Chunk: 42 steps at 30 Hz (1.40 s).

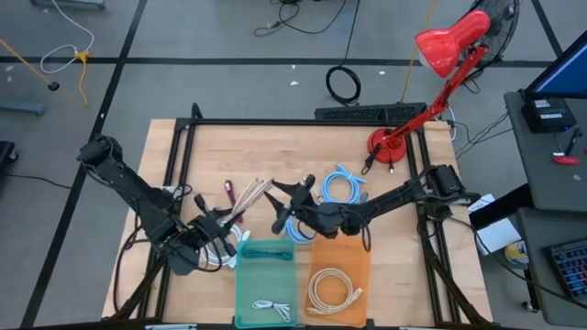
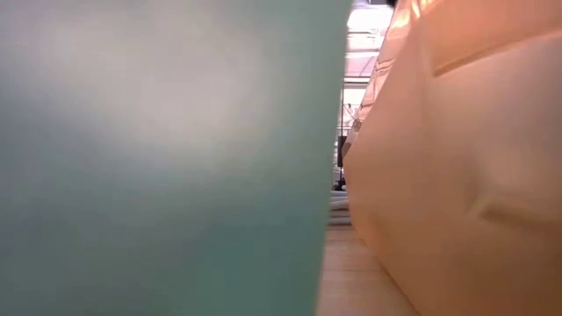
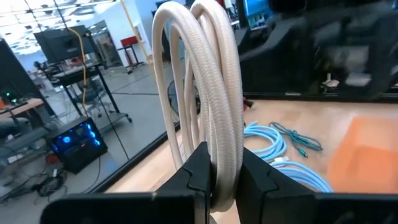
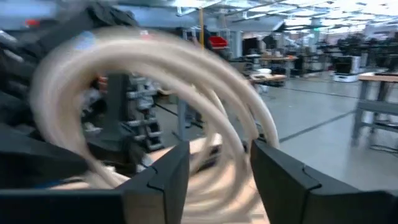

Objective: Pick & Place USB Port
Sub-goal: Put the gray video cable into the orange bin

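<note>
Now the left gripper (image 1: 223, 240), at 9 o'clock from the green bin (image 1: 266, 284), clamps a cream cable (image 3: 208, 93) coil. At 12 o'clock, the right gripper (image 4: 217, 171) stands loosened around that coil. Handover seems underway; next the right should close on the coil.

The high view looks straight down on the whole table (image 1: 211, 156). The low view sits pressed against the green bin (image 2: 167, 158) and orange bin (image 2: 457, 158). Both wrist views face coiled cable close up.
</note>
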{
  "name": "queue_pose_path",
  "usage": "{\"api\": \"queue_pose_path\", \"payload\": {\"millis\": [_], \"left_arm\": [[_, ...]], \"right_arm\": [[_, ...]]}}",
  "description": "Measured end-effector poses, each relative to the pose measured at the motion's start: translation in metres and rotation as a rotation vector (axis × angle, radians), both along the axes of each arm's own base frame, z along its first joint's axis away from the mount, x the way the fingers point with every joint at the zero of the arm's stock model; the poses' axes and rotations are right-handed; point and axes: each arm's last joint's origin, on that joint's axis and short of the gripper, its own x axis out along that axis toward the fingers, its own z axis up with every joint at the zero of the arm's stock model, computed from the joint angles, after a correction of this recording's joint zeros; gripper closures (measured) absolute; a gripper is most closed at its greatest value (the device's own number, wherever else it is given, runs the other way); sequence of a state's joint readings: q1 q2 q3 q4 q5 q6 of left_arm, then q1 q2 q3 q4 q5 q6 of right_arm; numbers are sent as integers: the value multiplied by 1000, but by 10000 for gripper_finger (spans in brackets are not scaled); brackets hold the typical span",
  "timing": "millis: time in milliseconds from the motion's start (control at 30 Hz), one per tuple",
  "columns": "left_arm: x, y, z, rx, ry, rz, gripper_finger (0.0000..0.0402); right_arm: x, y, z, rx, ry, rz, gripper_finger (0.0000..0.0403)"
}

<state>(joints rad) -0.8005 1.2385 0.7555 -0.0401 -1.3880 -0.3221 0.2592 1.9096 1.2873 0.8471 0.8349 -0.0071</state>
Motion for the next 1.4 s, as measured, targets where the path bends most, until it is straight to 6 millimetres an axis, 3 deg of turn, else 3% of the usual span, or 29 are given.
{"api": "queue_pose_path", "payload": {"millis": [233,533,900,1133,1400], "left_arm": [[2,-1,2,-37,-20,-20,365],[-5,-5,1,13,-18,7,365],[-5,-8,0,-51,-31,-41,365],[15,0,-9,-63,1,-21,365],[33,-7,-15,-9,17,-43,365]], "right_arm": [[10,-15,-18,10,16,-33,189],[9,-14,-17,-11,32,-61,147],[8,-13,-15,-13,14,-63,137],[9,-14,-15,0,4,-60,137],[9,-15,-15,0,6,-73,138]]}}
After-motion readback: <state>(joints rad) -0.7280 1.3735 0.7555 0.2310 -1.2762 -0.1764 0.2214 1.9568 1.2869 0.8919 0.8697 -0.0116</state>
